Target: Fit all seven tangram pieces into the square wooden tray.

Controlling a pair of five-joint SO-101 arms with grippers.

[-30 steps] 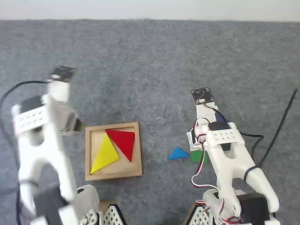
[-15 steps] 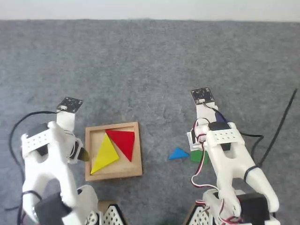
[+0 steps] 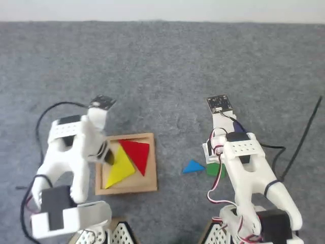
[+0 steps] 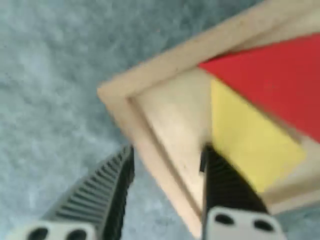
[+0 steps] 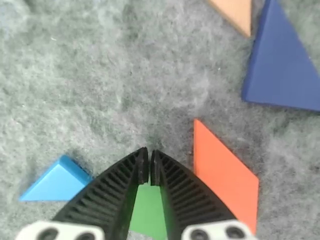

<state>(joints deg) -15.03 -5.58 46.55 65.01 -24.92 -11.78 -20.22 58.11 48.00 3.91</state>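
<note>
Left gripper (image 4: 167, 195) straddles the tray (image 3: 127, 137) at its left wall; 2 of 7 in.
Your jaws are wide, 1 finger inside by the yellow triangle (image 3: 121, 166), wrist pitched down. Right gripper (image 5: 150, 167), pinched shut and empty, hangs over the green piece (image 5: 147, 212), nearer the loose pieces right of the tray.

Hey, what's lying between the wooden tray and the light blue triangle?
Nothing but bare grey carpet, seen in the high view, between the tray and the blue triangle.
</note>
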